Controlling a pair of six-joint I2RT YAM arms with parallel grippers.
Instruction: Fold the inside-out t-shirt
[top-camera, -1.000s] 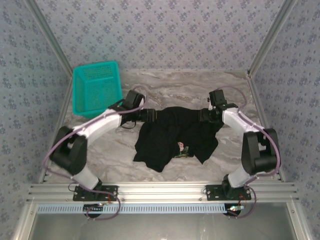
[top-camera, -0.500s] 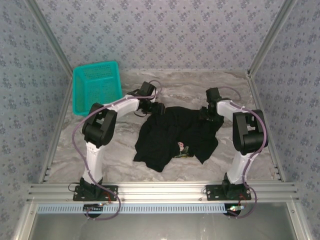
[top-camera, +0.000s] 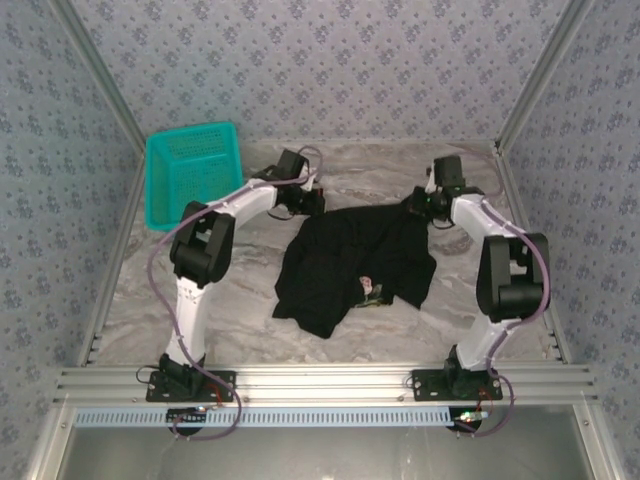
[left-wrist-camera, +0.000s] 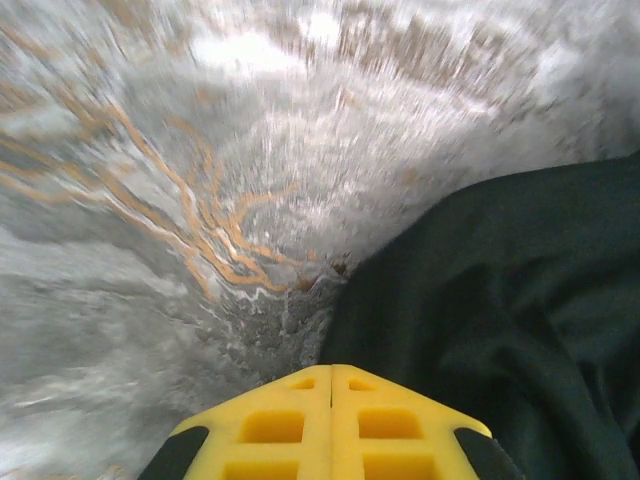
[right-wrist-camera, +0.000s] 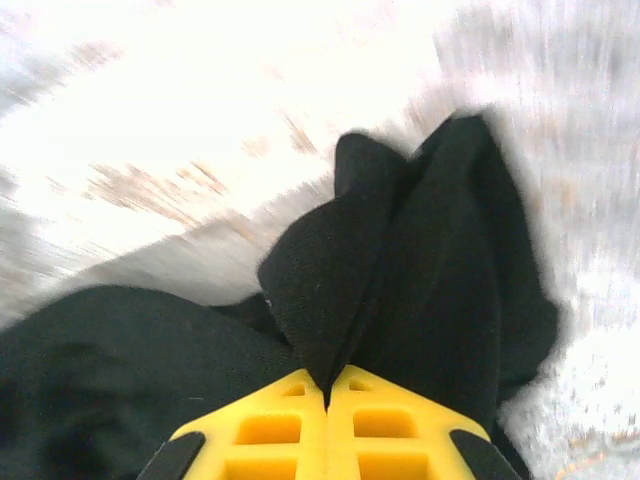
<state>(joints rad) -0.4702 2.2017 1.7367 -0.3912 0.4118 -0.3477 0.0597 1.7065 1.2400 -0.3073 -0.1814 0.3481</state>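
**Far-edge grab, ready to spread**

Black t-shirt (top-camera: 345, 262) lies bunched mid-table (top-camera: 240, 312), a scrap of pale print showing near its front edge; right gripper (right-wrist-camera: 328, 385) pinches a ridge of cloth at the far right corner, likely to lift and spread it; left gripper (left-wrist-camera: 332, 372) is pressed together at the far left edge, cloth caught or not I cannot tell; basket (top-camera: 190, 180) stands apart, far left.

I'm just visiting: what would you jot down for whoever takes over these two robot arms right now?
Left gripper: shut at the edge of the soft black cloth t-shirt; a pinch on it cannot be confirmed.
Right gripper: shut on a fold of the shirt.
Shirt lies crumpled, apart from the teal plastic mesh basket.
Done: grippers at its far edge.
To do: spread flat, fold.
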